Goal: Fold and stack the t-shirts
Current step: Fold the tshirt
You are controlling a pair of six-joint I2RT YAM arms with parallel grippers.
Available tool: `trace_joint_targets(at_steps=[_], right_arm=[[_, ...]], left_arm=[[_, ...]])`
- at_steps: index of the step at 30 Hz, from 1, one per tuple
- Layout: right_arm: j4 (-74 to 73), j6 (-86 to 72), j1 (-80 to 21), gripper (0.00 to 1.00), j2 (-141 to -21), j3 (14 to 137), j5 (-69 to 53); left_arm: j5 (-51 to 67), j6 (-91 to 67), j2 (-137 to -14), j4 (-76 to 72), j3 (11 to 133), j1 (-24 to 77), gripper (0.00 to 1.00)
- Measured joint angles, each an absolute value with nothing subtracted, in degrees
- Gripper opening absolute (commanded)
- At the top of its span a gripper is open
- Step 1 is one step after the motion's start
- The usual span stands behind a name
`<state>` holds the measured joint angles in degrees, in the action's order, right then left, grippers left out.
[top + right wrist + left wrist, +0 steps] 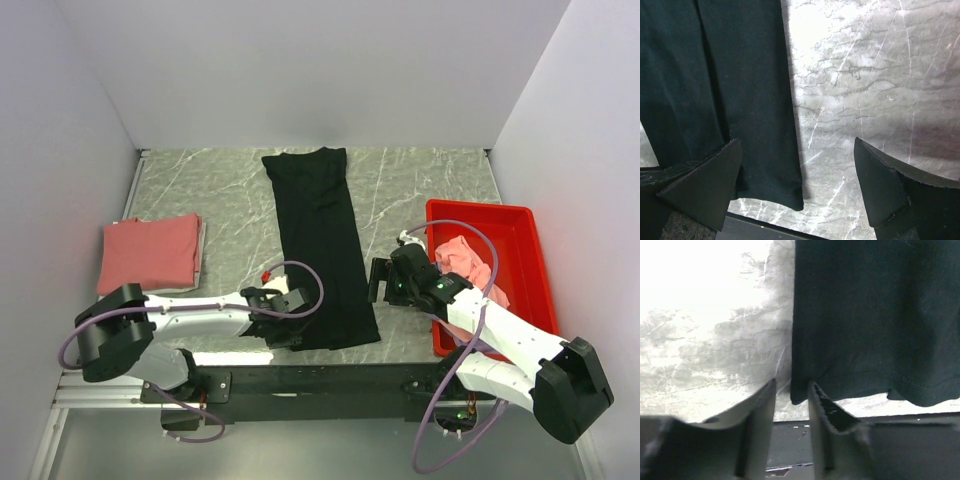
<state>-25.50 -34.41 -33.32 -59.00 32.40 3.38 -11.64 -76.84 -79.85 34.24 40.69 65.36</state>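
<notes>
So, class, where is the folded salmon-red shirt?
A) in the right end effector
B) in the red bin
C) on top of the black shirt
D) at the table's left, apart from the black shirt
D: the salmon-red shirt sits folded at the left, clear of the black shirt; the red bin holds a pink shirt.

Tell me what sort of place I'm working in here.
Probably a robot lab test cell, not a home: plain white walls enclose a marble-patterned table, and a red bin holds a pink t-shirt.
</notes>
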Motion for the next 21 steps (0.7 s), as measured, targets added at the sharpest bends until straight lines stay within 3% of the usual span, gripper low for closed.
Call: trace_joint_targets(at_steps=[4, 8, 14, 21], right_arm=[[-25.6, -34.4, -33.3, 0.97, -59.0, 32.4, 3.5], [-25.8, -34.4, -33.3, 0.97, -59.0, 32.4, 3.4], [-28.8, -34.1, -33.2, 0.93, -58.9, 32.4, 1.2], [-31.2, -34.2, -33.5, 0.87, -56.5, 27.8, -9.8]], left_arm=[[-11.4, -75.7, -81.4, 34.6, 41.7, 65.4, 0.20], [-10.8, -74.8, -82.9, 35.0, 43.1, 65.4, 0.01], [-10.5, -74.6, -83.6, 36.2, 44.1, 65.4, 0.01], [-10.2, -76.4, -82.0, 37.7, 43.3, 66.2, 0.01]])
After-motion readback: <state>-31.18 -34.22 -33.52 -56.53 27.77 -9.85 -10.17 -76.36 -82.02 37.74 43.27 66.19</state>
